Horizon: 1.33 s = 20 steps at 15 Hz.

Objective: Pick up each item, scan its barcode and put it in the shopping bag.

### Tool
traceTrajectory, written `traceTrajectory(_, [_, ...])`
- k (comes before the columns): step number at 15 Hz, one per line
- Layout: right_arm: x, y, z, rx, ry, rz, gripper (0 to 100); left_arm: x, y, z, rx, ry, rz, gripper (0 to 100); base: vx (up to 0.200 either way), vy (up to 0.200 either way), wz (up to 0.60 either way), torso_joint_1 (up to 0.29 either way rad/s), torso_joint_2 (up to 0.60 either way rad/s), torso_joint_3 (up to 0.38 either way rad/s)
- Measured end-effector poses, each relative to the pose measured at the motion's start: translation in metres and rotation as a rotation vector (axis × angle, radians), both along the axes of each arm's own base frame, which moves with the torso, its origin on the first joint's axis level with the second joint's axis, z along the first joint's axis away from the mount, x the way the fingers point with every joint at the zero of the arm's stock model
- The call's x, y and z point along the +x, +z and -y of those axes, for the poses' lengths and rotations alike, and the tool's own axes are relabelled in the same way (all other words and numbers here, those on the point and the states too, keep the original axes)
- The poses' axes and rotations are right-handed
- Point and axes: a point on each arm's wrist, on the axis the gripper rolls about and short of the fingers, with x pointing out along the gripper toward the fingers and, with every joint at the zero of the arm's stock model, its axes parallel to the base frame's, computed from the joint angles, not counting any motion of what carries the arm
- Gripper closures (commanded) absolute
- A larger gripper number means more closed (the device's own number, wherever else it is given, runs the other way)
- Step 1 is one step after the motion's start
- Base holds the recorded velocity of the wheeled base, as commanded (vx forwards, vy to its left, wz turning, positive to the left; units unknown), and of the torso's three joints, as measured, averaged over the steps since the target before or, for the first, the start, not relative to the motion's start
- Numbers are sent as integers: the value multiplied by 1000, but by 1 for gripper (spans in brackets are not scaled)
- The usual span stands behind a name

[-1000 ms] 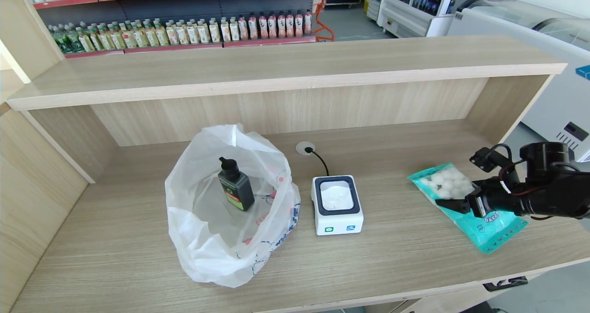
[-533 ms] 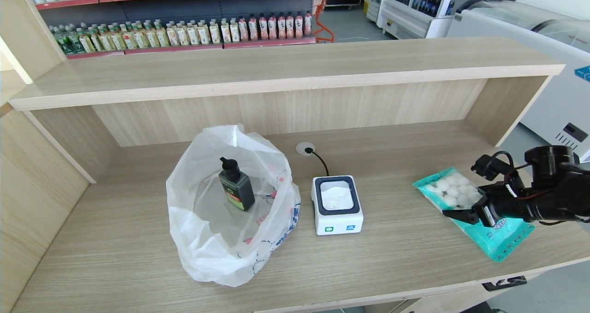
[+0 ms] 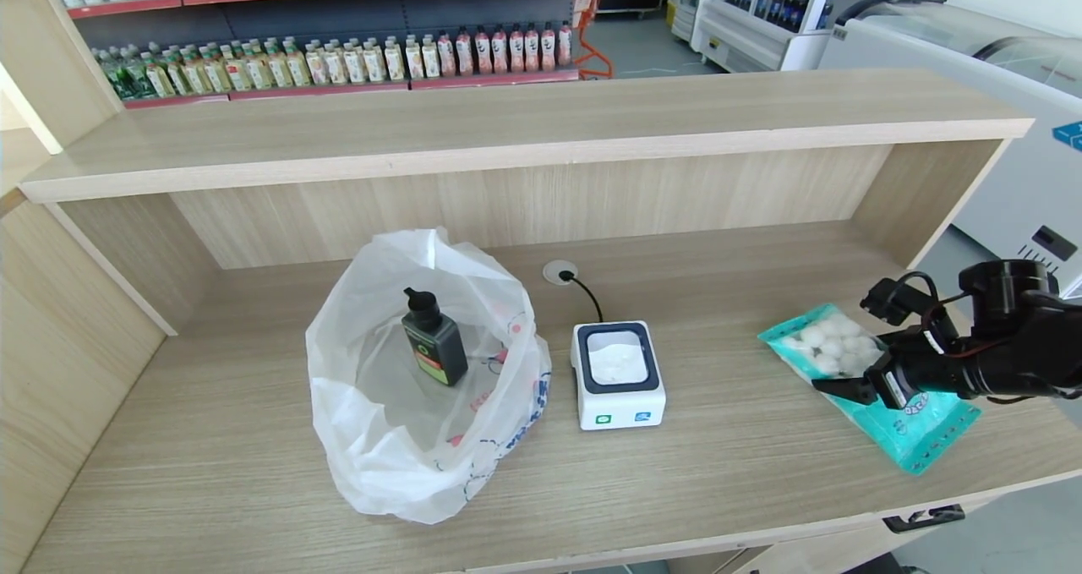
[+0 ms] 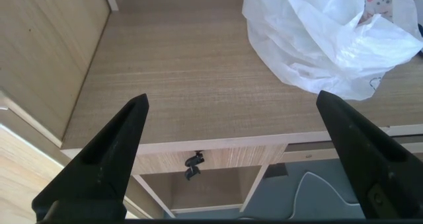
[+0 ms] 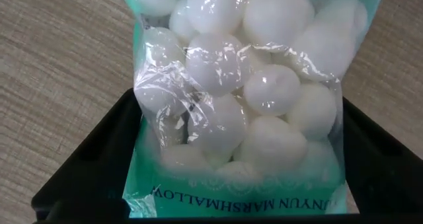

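Note:
A teal bag of white marshmallows [image 3: 871, 379] lies flat on the counter at the right. My right gripper [image 3: 849, 385] is low over its middle, open, one finger on each long side of the bag [image 5: 238, 118]. A white shopping bag [image 3: 423, 388] stands open at centre left with a dark pump bottle [image 3: 433, 347] upright inside. Between the two bags sits the white barcode scanner [image 3: 618, 374]. My left gripper [image 4: 231, 102] hangs open with nothing in it, above the counter's front edge, near the shopping bag [image 4: 330, 39].
The wooden counter [image 3: 718, 472] has a raised back wall and side walls. A black cable runs from the scanner to a grommet hole [image 3: 560, 271]. A small black handle [image 3: 926, 520] sits under the front edge at the right.
The marshmallow bag and my right gripper have shifted together a little to the right and toward the front edge. The shopping bag, bottle and scanner have kept still.

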Motion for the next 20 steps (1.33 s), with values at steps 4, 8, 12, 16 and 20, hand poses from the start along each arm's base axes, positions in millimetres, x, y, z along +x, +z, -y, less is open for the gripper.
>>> traceTrajectory(4, [0,6,10,-3,73,59,100,0,0,0,0,0,0,0,0,0,0,0,0,0])
traceTrajectory(8, [-3,10,8,83,130,37,100,0,0,0,0,0,0,0,0,0,0,0,0,0])
traceTrajectory(12, [-1,17,5,90,140,45,100,0,0,0,0,0,0,0,0,0,0,0,0,0])
traceTrajectory(16, [5,41,-4,130,164,113,100,0,0,0,0,0,0,0,0,0,0,0,0,0])
traceTrajectory(20, [5,87,-17,125,299,328,100,0,0,0,0,0,0,0,0,0,0,0,0,0])
